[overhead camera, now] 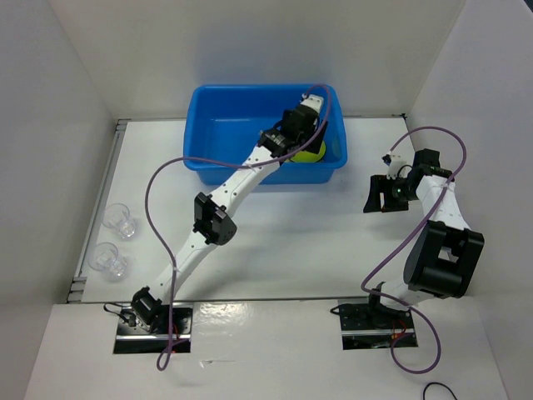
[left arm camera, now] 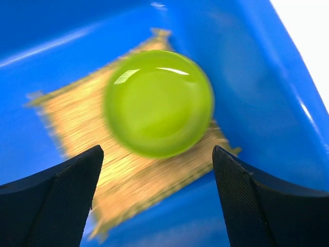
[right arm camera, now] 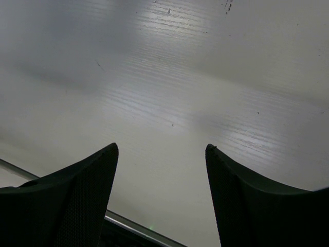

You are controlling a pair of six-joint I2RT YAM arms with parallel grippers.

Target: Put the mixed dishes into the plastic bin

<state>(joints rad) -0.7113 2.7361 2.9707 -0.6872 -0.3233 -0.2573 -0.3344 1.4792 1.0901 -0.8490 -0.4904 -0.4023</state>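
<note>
Black pads of the left gripper [left arm camera: 157,154] stand wide apart with nothing between them, hanging inside the bin [overhead camera: 225,137] over its right end. Just below lies the plate [left arm camera: 159,103], flat on the mat [left arm camera: 77,118], which rests on the bin floor by the right wall. So mat and plate look delivered, and the step in hand seems to be the release of the plate. Next, I judge, this arm must lift straight up past the rim, then cross to the cups; its own cable loops left of the bin and could drag on that path

Outside the bin, two clear cups stand upright well to its left at the edge of the table [overhead camera: 291,242]: one cup [overhead camera: 109,259] nearer the arm bases, the other cup [overhead camera: 119,219] just beyond it. They sit close together, so taking one may knock its neighbour. Right of the bin the right gripper [overhead camera: 381,198] hangs above bare table, jaws spread and empty. No black plate shows in any view
</note>
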